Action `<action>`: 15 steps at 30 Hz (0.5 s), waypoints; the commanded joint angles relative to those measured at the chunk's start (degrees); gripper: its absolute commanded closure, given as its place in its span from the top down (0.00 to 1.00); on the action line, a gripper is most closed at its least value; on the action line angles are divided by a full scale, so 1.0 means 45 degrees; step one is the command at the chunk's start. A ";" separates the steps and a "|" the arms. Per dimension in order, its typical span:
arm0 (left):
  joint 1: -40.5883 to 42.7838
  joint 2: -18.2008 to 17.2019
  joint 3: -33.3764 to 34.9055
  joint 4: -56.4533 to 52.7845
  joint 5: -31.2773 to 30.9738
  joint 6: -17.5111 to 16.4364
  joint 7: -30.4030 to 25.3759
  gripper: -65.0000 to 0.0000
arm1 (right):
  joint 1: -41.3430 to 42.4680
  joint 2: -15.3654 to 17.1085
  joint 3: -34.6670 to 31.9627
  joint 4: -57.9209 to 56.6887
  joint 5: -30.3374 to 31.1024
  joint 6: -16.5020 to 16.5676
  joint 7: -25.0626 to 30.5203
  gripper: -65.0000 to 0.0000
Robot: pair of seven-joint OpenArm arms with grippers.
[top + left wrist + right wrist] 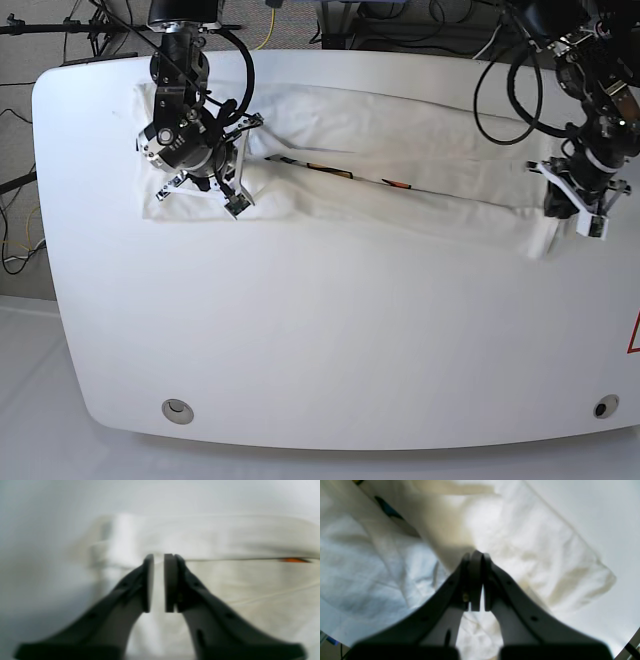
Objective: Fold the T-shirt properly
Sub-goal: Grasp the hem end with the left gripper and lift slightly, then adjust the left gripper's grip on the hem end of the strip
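Note:
The white T-shirt (420, 150) lies folded into a long strip across the far half of the table, with a thin line of its coloured print (350, 175) showing along the fold. My right gripper (232, 185) is at the strip's left end. In the right wrist view its fingertips meet (476, 553) on a fold of the shirt (520, 542). My left gripper (565, 205) is at the strip's right end. In the blurred left wrist view its pads stand a narrow gap apart (159, 555) at the fold edge of the shirt (225, 537), with white cloth between them.
The white table (320, 330) stretches toward the front, with small round fittings near its front corners (178, 408) (600, 407). Cables and stands crowd the floor behind the far edge (270, 20). Both arms reach in from the back.

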 commanded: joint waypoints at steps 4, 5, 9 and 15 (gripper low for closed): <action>-0.0031 -0.0917 -0.0668 -0.1217 -0.0137 -0.0032 -0.0696 0.49 | 0.0205 0.0029 0.0003 0.0205 0.0111 0.0042 0.0111 0.00; 0.0028 -0.1015 -0.0688 -0.1432 -0.0137 -0.0032 -0.0735 0.50 | 0.0205 0.0029 0.0003 0.0205 0.0111 0.0042 0.0111 0.00; 0.0184 -0.1425 -0.0707 -0.2506 -0.0195 -0.0032 -0.1047 0.51 | 0.0225 0.0029 0.0003 0.0205 0.0111 0.0061 0.0111 0.00; 0.0204 -0.1503 -0.0688 -0.3796 -0.0195 -0.0032 -0.1692 0.50 | 0.0323 0.0029 -0.0036 0.0205 0.0130 0.0061 0.0111 0.00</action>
